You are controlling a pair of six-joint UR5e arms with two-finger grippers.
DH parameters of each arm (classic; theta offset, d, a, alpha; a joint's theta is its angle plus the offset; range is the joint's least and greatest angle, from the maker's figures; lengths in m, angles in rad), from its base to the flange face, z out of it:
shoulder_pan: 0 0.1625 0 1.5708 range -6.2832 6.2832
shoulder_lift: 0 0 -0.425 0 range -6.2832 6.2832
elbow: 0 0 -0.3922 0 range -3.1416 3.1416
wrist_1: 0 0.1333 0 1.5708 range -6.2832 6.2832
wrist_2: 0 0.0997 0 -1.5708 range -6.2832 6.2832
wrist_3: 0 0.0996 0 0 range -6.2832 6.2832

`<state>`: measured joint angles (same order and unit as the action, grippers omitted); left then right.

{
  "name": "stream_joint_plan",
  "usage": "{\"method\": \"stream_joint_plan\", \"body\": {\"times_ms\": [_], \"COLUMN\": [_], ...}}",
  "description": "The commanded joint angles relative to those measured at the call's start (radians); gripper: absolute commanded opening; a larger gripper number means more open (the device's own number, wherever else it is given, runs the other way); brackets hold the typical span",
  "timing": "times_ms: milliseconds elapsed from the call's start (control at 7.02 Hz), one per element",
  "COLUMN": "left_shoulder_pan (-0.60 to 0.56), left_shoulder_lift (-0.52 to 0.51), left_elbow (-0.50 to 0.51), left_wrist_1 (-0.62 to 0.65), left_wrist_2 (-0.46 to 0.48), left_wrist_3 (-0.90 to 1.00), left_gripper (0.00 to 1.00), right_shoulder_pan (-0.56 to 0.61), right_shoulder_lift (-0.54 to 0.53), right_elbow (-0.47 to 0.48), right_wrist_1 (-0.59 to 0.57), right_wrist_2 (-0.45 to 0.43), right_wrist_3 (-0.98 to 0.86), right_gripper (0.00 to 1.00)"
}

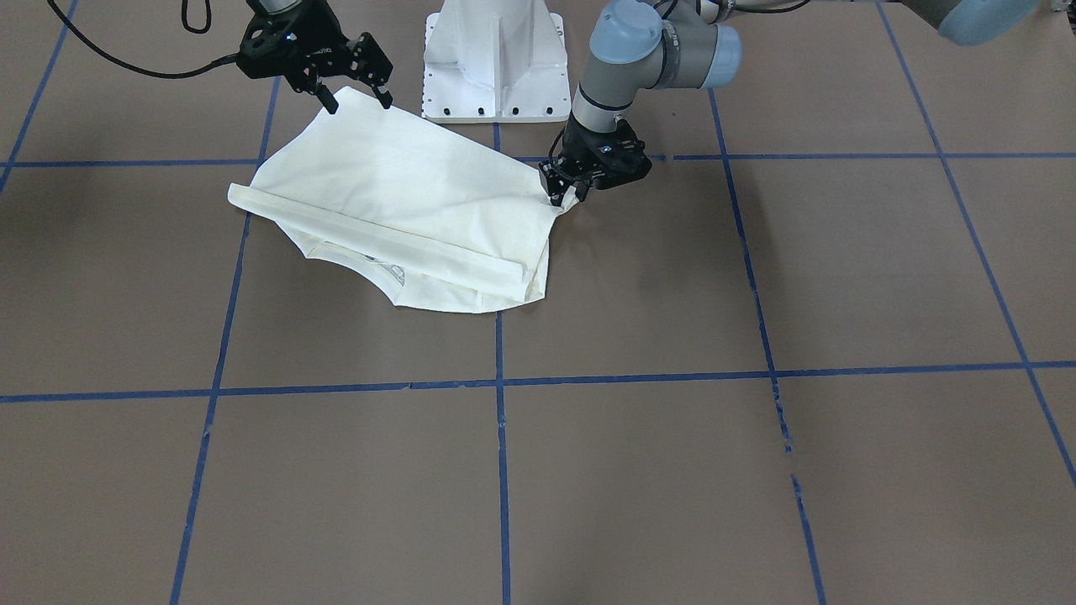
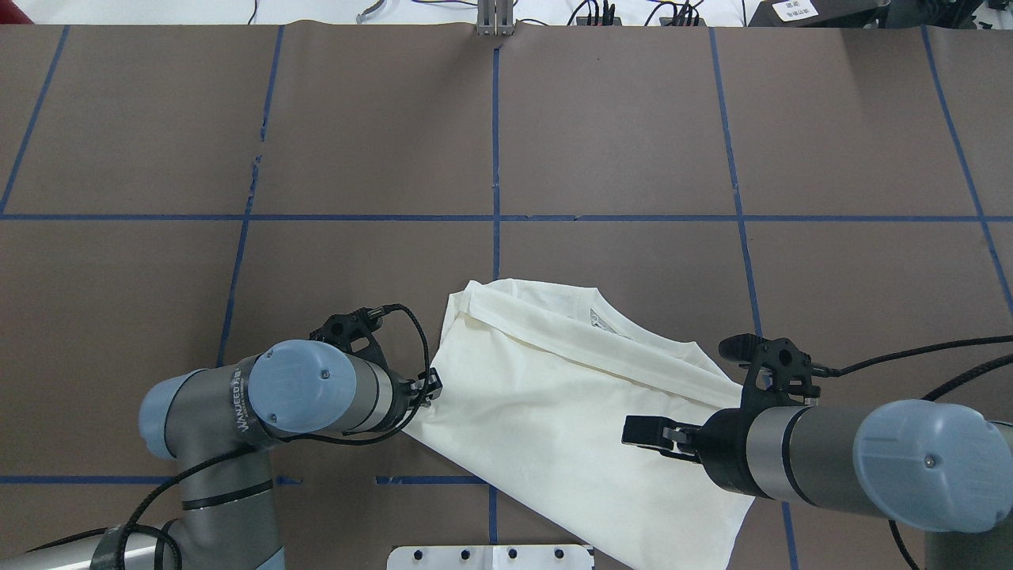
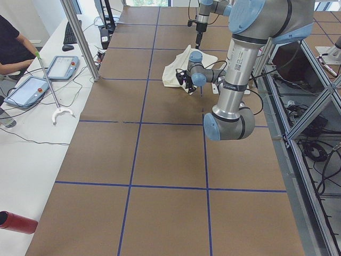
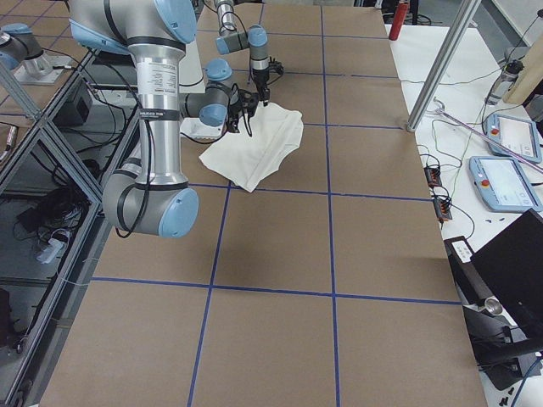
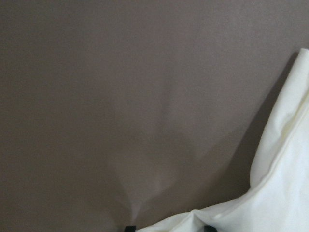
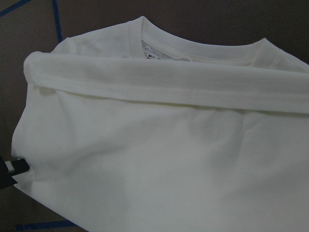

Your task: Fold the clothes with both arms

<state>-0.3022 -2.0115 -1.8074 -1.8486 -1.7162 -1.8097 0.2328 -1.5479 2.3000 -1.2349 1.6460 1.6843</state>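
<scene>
The cream-white shirt lies plain side up on the brown table near the robot's base, with a long edge of its body folded back across it and the collar toward the far side. The cat print barely shows. My left gripper is low at the shirt's side corner and closing on a bunch of its cloth; it also shows in the overhead view. My right gripper is open and empty, raised well above the shirt.
The white pedestal base stands right behind the shirt. Blue tape lines grid the table. An operators' side bench with tablets, a metal pole and a red cylinder lies beyond the table's edge.
</scene>
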Motion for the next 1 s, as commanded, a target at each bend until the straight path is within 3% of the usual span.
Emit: {"method": "stream_joint_plan", "body": {"times_ms": [0, 428, 713, 855], "left_shoulder_pan": [0.000, -0.011, -0.139, -0.219], "left_shoulder_lift": [-0.001, -0.003, -0.015, -0.044], "left_elbow": [-0.001, -0.007, 0.000, 0.067], "left_wrist_1": [0.000, 0.006, 0.020, 0.008], "left_wrist_2": [0.001, 0.001, -0.002, 0.000], "left_wrist_3": [0.000, 0.003, 0.076, 0.111], "left_gripper": [0.00, 0.00, 0.00, 0.00], "right_shoulder_pan": [0.006, 0.013, 0.035, 0.060], "right_shoulder_lift": [-0.001, -0.003, -0.001, -0.003], "right_elbow": [-0.001, -0.001, -0.001, -0.001], "right_wrist_1": [0.000, 0.000, 0.000, -0.002], "right_wrist_2": [0.003, 0.003, 0.017, 0.038], "right_wrist_3": [-0.005, -0.006, -0.006, -0.006], "right_gripper": [1.00, 1.00, 1.00, 1.00]}}
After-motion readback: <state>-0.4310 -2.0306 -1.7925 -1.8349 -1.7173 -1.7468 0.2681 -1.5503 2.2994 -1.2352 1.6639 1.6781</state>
